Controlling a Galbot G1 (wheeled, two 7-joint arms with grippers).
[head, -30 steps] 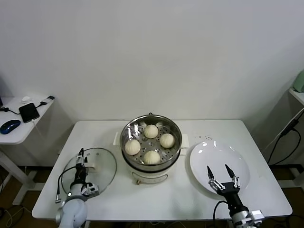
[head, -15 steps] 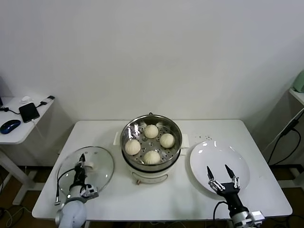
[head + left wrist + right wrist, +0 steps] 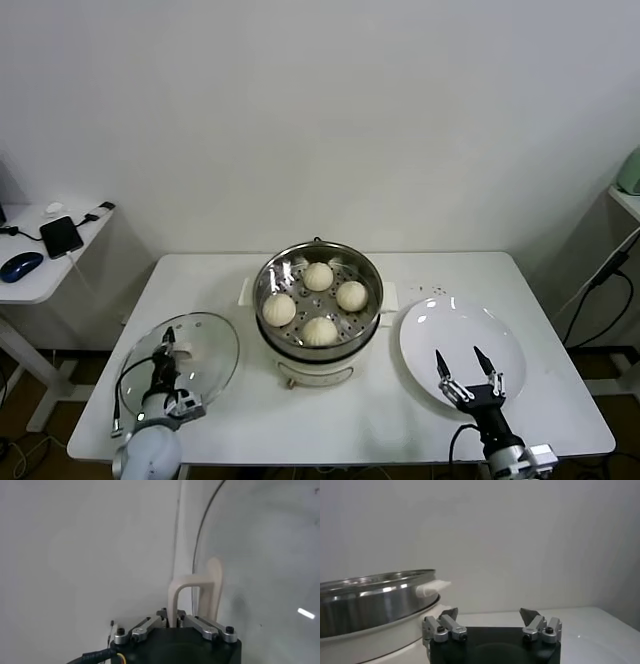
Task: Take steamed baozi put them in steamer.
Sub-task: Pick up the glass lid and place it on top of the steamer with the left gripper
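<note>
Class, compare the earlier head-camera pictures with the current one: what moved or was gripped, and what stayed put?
The left gripper closed on the handle of the glass lid and drew back slightly toward the robot, the lid shifting a little with it. Unchanged: four baozi in the steamer, the white plate, and the open right gripper over the plate's near edge.

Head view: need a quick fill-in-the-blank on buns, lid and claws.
The steamer holds ____ baozi.
The left claw is shut on the handle of the glass ____.
The right claw hangs open over the white ____.

Missing words: four; lid; plate
</note>
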